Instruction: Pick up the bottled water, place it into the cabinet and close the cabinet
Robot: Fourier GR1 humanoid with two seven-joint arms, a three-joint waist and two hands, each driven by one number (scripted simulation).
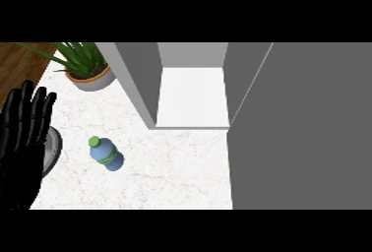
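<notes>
Bottled water (106, 154), the object of the task, sits on the white marble counter (181, 172), left of centre in the head view. It is a small blue bottle with a green cap and a green band on its label. The cap points toward the upper left and the body runs down to the lower right, so the long axis shows as a diagonal; whether the bottle stands or lies cannot be told from this steep angle. The only hand in view is the left hand (25, 133), black, at the left edge, fingers straight and pointing up, holding nothing, resting. The bottle lies to the right of those fingers, near them but apart. The right hand does not show, so the left hand appears the nearer one for the pickup. An open cabinet (193, 98) with a white floor stands beyond and right of the bottle, its grey door (305, 128) swung out along the right. A potted plant (87, 69) stands at the upper left.
</notes>
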